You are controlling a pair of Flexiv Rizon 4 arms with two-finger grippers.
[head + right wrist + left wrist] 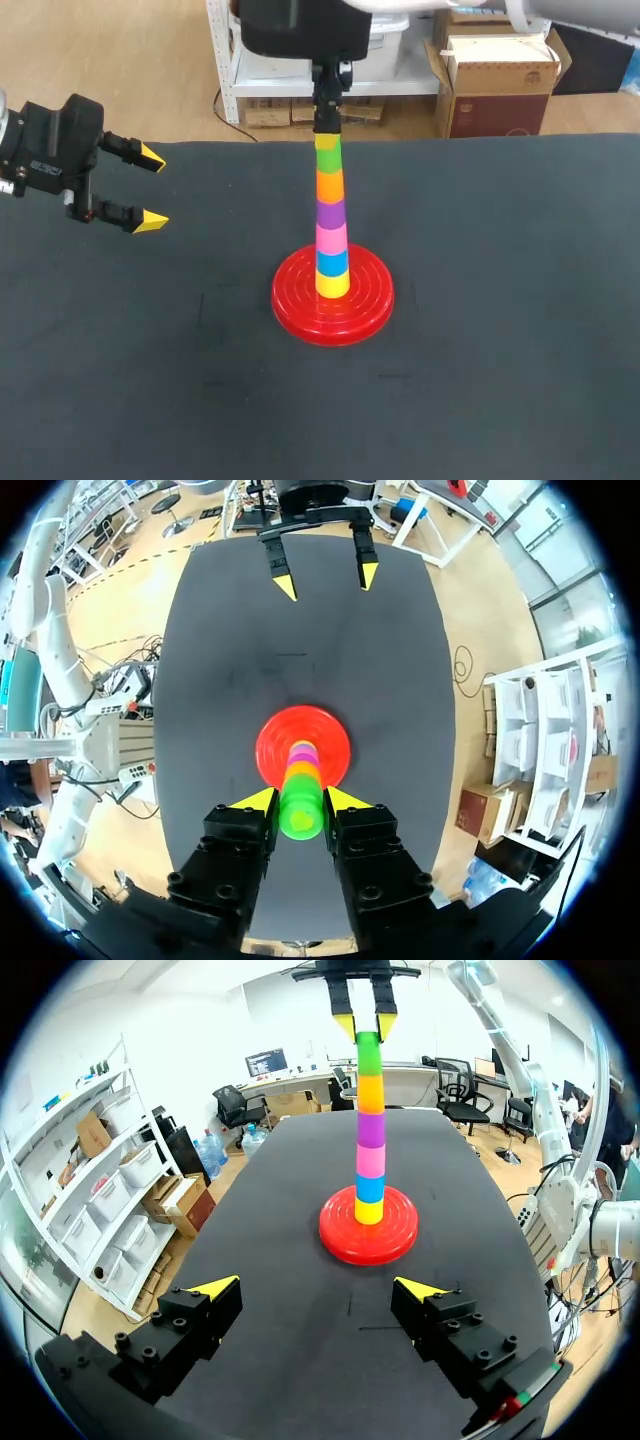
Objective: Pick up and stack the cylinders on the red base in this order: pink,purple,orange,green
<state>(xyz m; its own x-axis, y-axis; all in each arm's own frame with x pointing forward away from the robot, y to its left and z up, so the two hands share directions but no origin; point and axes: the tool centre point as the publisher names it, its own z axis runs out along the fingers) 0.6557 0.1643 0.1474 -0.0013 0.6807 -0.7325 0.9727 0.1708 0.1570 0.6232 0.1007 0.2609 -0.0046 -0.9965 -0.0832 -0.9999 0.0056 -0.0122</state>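
Cylinders [332,235], six in all, stand stacked on the one red base [300,312] mid-surface [500,300]. Our right end effector [300,800] pinches the top green cylinder [328,157]; our left end effector [152,189] gapes wide, empty.

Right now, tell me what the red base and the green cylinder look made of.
Red base: probably moulded plastic, glossy; concentric ridges catch highlights. Green cylinder: likely plastic too, smooth, uniformly coloured, slight sheen; could be painted wood.
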